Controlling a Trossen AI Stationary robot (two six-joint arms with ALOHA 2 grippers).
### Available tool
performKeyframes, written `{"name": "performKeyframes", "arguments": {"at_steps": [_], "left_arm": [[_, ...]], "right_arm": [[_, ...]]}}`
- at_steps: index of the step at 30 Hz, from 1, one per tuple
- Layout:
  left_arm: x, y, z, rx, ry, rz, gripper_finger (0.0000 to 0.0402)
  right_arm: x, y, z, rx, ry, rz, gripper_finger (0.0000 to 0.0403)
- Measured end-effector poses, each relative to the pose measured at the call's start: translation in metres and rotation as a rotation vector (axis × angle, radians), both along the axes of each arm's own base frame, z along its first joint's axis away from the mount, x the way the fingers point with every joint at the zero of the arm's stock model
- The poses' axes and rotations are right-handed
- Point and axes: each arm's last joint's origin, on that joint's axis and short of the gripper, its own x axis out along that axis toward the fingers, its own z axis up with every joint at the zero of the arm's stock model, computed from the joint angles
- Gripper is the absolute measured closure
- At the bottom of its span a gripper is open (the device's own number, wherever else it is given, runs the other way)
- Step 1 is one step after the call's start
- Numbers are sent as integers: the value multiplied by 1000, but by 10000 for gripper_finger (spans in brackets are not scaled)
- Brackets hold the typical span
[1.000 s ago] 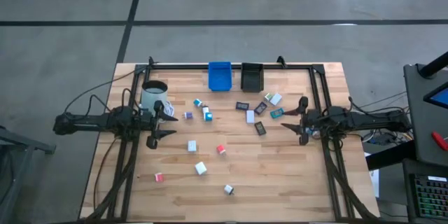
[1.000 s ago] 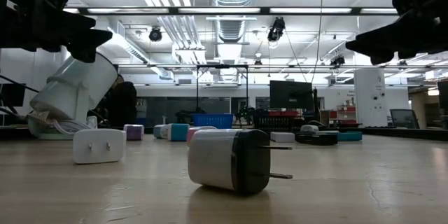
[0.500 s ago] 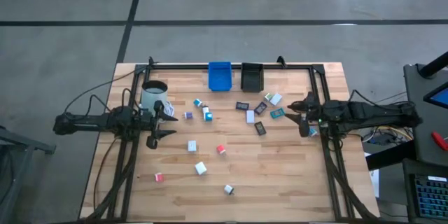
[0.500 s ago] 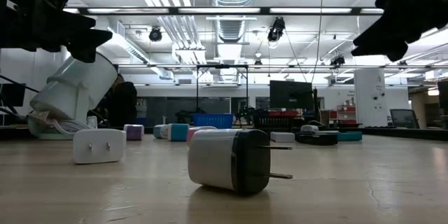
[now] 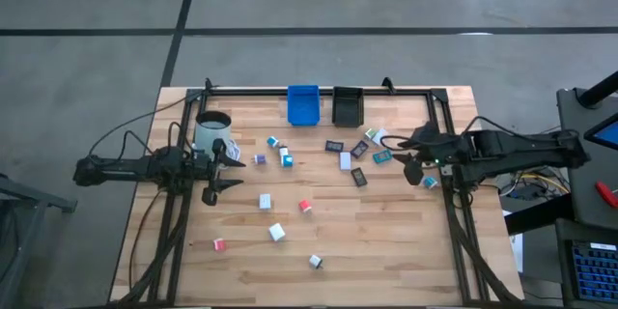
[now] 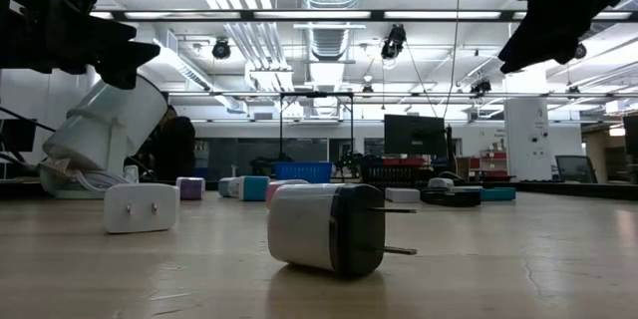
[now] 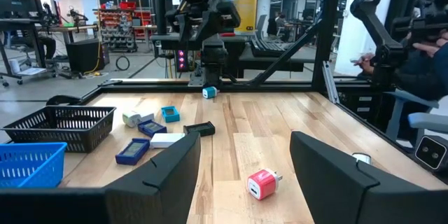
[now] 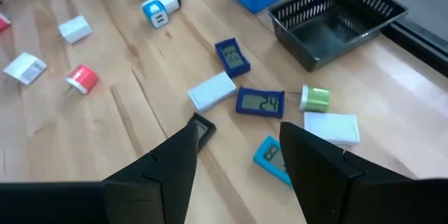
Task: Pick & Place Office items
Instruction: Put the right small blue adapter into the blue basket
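The office items are small chargers and flat little clocks strewn over the wooden table (image 5: 386, 241). Among them are a red charger (image 7: 260, 184), a white one (image 6: 140, 206), a white-and-black one (image 6: 324, 227) lying on its side, and a teal clock (image 8: 269, 157), a blue clock (image 8: 260, 101) and a black clock (image 8: 204, 130). My left gripper (image 5: 224, 167) hangs open beside the white mug (image 5: 212, 132), and its wrist view looks over the red charger. My right gripper (image 5: 410, 159) is open above the cluster of flat pieces near the table's right side, touching nothing.
A blue bin (image 5: 302, 104) and a black mesh bin (image 5: 347, 106) stand side by side at the far edge. A black frame (image 5: 439, 126) runs along the table's far, left and right sides. Bare wood lies along the near edge. A seated person (image 7: 420, 63) shows beyond the table.
My right gripper has swung a little toward the far edge, turning above the flat pieces near the black bin. It has stayed open. My left arm and the items have kept still.
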Motion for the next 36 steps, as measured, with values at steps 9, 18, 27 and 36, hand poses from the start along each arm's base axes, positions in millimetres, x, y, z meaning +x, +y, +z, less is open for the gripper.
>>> {"name": "performKeyframes", "arguments": {"at_steps": [9,18,27,36], "left_arm": [[0,0,0,0,0,0,174],[0,0,0,0,0,0,174],[0,0,0,0,0,0,174],[0,0,0,0,0,0,174]], "right_arm": [[1,0,7,-2,59,-2,202],[-4,-2,3,11,92,-106,202],[-7,-3,-1,7,147,-136,202],[-11,-3,-9,97,236,-214,202]]}}
